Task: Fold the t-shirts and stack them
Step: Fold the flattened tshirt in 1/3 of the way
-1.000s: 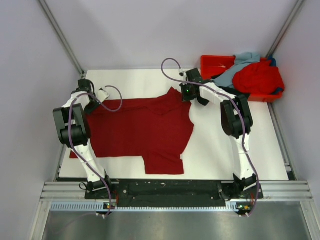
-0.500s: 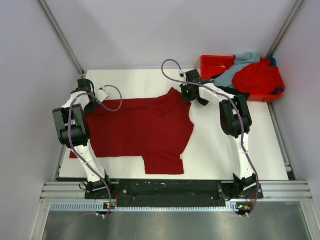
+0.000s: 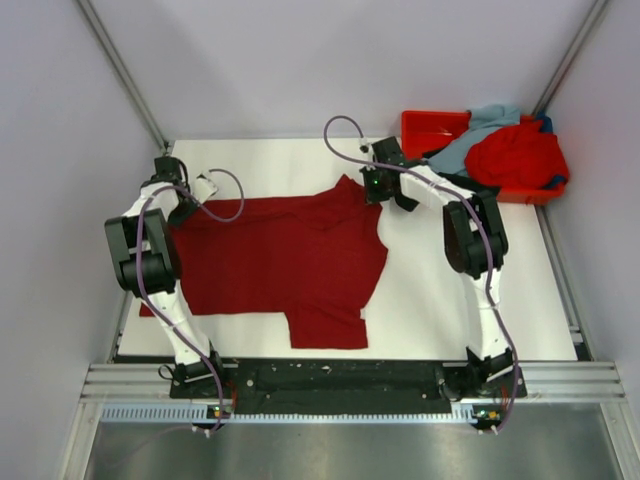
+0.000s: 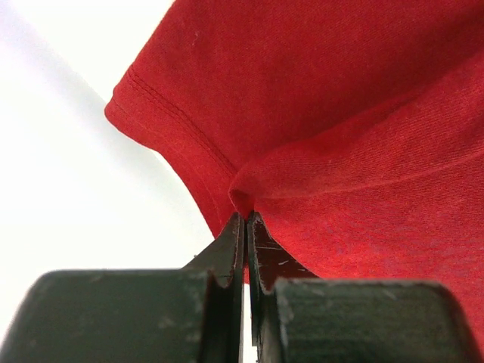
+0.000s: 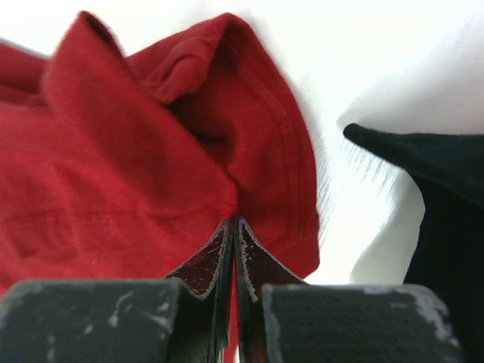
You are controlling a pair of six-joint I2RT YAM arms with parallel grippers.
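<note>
My left pincer (image 4: 246, 219) and right pincer (image 5: 233, 223) each pinch the far edge of the dark crimson t-shirt (image 3: 290, 260) (spread across the worktop (image 3: 430, 290)).

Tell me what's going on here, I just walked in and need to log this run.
A dark crimson t-shirt lies spread on the white table. The left arm's fingers are shut on its far left corner, the right arm's fingers on its far right edge. The bright red shirt, grey-blue shirt and black shirt sit heaped at the orange-red tray. Nothing folded yet.
</note>
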